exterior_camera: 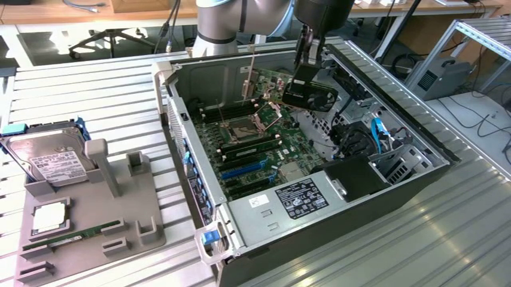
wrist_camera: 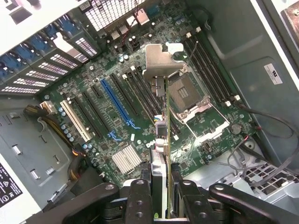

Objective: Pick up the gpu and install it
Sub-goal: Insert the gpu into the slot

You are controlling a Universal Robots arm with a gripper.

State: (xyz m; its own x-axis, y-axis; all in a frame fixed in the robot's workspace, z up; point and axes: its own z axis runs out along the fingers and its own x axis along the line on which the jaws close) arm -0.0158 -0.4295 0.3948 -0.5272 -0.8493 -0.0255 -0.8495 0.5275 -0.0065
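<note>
The gpu (exterior_camera: 308, 94) is held in the air inside the open computer case (exterior_camera: 343, 239), clear of the motherboard (exterior_camera: 259, 152) and not seated in any slot. In the wrist view it is seen edge-on, with its silver bracket (wrist_camera: 159, 60) at the end far from the grip. The card hangs over the region of the CPU socket (exterior_camera: 238, 128) and the memory slots – well apart from the long blue slot (wrist_camera: 116, 100).

The claw (wrist_camera: 160, 186) is clenched on the card, one finger against each face, near the end opposite the bracket.

Hazards, as judged from this position:
- A thin card gripped at one end may pivot between the fingers; a tilted edge connector would then be driven against a slot wall rather than into it.
- If the card were lowered where it hangs, the exposed socket or the memory slots could be struck.
- The bracket may be caught on the case's rear wall if the two are not lined up.
- Loose cables (wrist_camera: 261, 140) lie near the card's path and could be snagged.

The arm is brought in from above the far side of the case – the wrist is pointed steeply down.

On the bench (exterior_camera: 96, 95) beside the case, a grey holder (exterior_camera: 119, 203) carries a hard drive (exterior_camera: 48, 158) and a RAM stick (exterior_camera: 72, 234).
</note>
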